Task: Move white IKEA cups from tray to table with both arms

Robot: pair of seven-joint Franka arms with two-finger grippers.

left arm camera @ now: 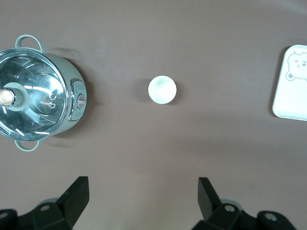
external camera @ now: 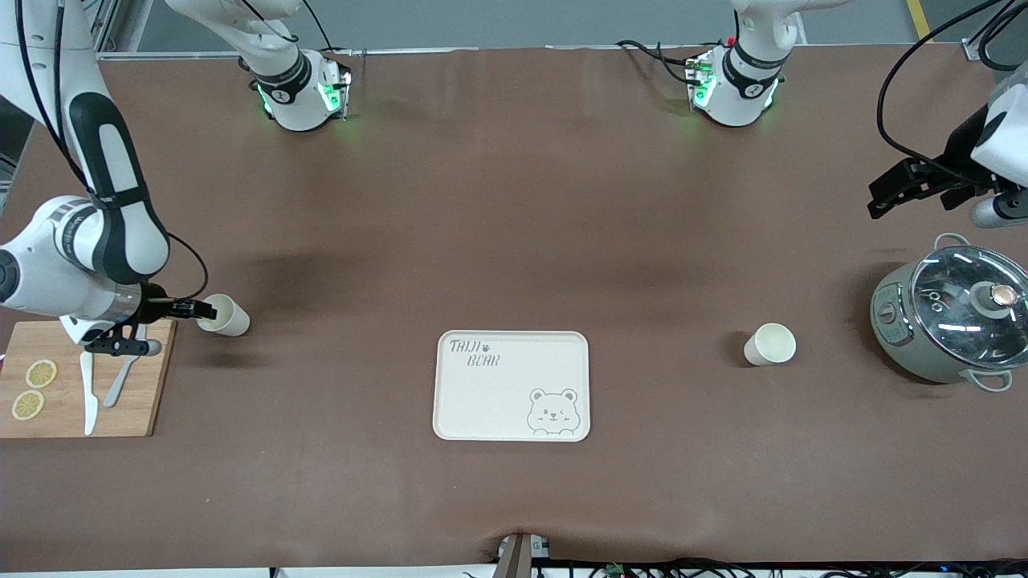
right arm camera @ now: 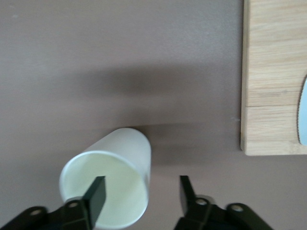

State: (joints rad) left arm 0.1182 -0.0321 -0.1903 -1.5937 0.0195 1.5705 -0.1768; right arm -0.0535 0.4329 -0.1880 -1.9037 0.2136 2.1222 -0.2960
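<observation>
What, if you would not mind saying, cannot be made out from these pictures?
- Front view: whether the right tool touches the cup beside the cutting board; too small there.
- Right wrist view: that cup's rim, partly covered by one of the tool's fingers and cut off by the edge.
- Right wrist view: the pale utensil on the board, cut off by the edge.
- Front view: the pot's contents, hidden by reflections on its lid.

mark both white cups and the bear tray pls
cup (external camera: 226, 315) by the cutting board, front view, on its side wall.
cup by the pot (external camera: 770, 343), front view, inside its round rim.
bear tray (external camera: 511, 385), front view, bare middle of its floor.
</observation>
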